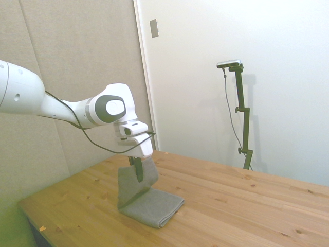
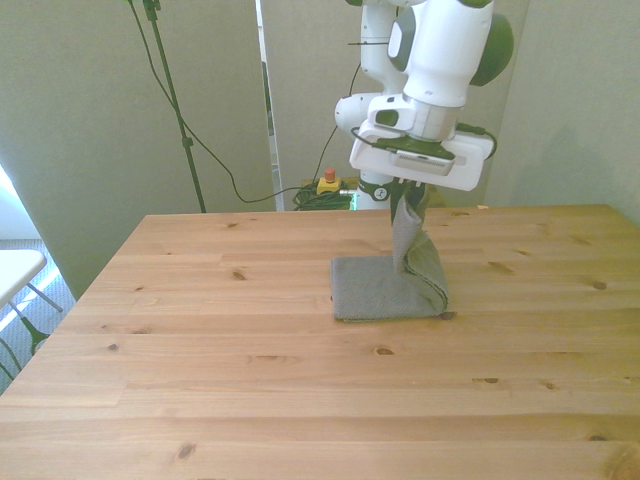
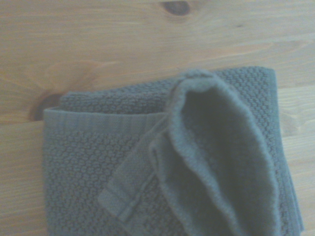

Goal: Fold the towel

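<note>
The pincer [image 1: 139,165] is clamped on a lifted edge of the grey towel [image 1: 149,205]; the rest lies flat on the wooden desk [image 1: 231,206], centre-left of the side view.

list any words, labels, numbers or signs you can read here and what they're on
None can be read.
The towel is plain grey with no tag text showing.
The gripper and arm carry no legible print.
The table is bare wood grain, no markings.
</note>
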`<action>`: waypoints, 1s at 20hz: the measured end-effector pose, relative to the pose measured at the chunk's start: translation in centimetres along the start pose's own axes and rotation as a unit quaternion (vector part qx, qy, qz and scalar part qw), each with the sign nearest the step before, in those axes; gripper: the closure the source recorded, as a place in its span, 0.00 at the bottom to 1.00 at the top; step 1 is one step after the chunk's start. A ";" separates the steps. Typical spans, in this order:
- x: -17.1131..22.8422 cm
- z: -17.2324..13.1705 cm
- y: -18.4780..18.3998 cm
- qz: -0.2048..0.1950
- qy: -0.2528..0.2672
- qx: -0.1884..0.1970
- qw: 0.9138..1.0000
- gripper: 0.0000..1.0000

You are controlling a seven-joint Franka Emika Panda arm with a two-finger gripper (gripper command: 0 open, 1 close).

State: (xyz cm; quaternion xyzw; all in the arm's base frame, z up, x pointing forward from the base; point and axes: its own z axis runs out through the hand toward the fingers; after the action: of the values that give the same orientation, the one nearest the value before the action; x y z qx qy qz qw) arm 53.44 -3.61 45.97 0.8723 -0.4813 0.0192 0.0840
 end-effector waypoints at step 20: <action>8.5 4.9 3.0 -0.166 -0.067 0.065 0.982 0.00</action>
State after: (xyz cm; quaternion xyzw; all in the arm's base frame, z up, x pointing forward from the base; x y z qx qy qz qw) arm 55.21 -13.06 42.52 0.9429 -0.3324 -0.0221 -0.0034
